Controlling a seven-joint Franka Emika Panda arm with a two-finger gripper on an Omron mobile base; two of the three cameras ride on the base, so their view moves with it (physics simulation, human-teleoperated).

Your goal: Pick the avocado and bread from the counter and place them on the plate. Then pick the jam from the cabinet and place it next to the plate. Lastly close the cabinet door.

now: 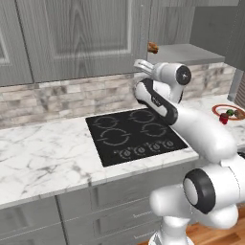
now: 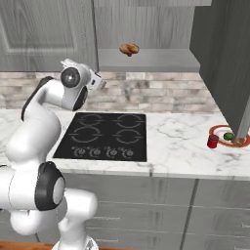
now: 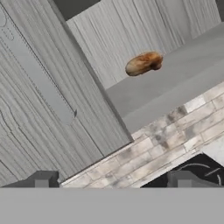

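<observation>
— Gripper (image 3: 112,181) status? 
— Standing wide open, holding nothing, facing the cabinet (image 3: 131,35) shelf and a pastry (image 3: 143,63). 
— Jam (image 2: 213,141)? 
— Sitting on the counter (image 2: 180,141), touching the plate (image 2: 217,131).

Showing on the counter (image 2: 180,141): one plate (image 2: 217,130), carrying one avocado (image 2: 228,136) and one bread (image 1: 239,114), with one jam (image 2: 212,141) jar standing just beside its rim. Sitting on the shelf of the one open cabinet (image 2: 151,61): one golden-brown pastry (image 2: 129,49). Also showing: one black cooktop (image 2: 105,135) bearing four burner rings, and one open cabinet door (image 2: 229,63).
</observation>
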